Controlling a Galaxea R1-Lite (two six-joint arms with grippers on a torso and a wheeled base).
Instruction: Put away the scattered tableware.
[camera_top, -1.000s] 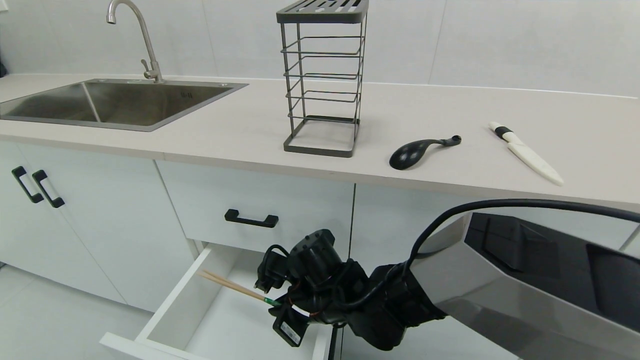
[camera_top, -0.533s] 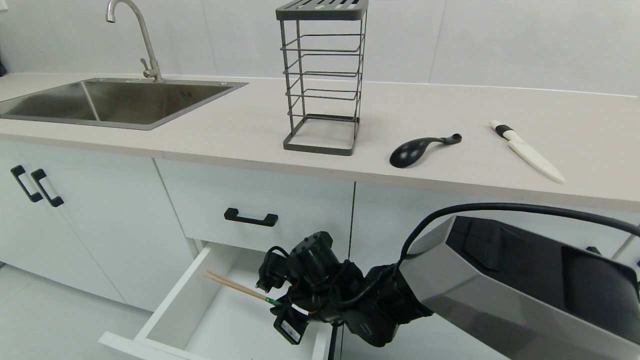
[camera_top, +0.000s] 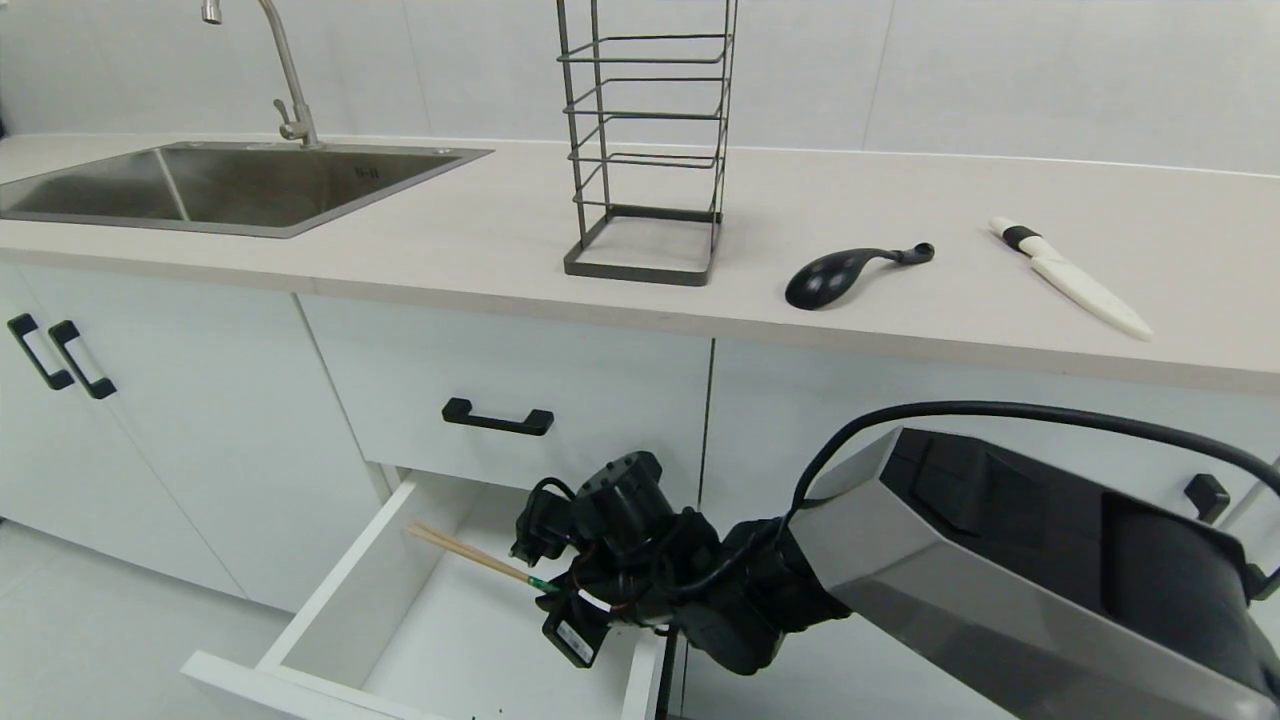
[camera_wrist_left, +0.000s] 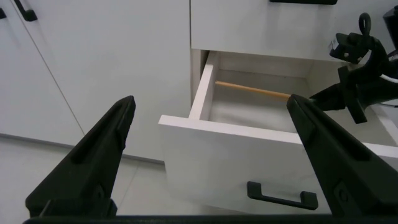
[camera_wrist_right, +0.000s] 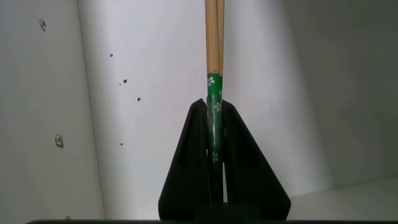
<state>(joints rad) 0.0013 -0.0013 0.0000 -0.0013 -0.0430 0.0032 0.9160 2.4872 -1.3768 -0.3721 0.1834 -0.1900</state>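
My right gripper (camera_top: 548, 588) is clenched on the green end of a pair of wooden chopsticks (camera_top: 468, 555), held over the open white drawer (camera_top: 330, 590) (my left gripper (camera_wrist_left: 211, 118) is spread wide, facing the drawer's front). Farther back, on the beige countertop (camera_top: 480, 250), a black plastic spoon (camera_top: 835, 275) and a white knife with a black band (camera_top: 1075, 280) lie right of a dark wire rack (camera_top: 645, 150).

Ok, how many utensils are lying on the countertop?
2: a black spoon right of the wire rack, and a white knife farther right. The countertop runs past frame; others may be hidden.
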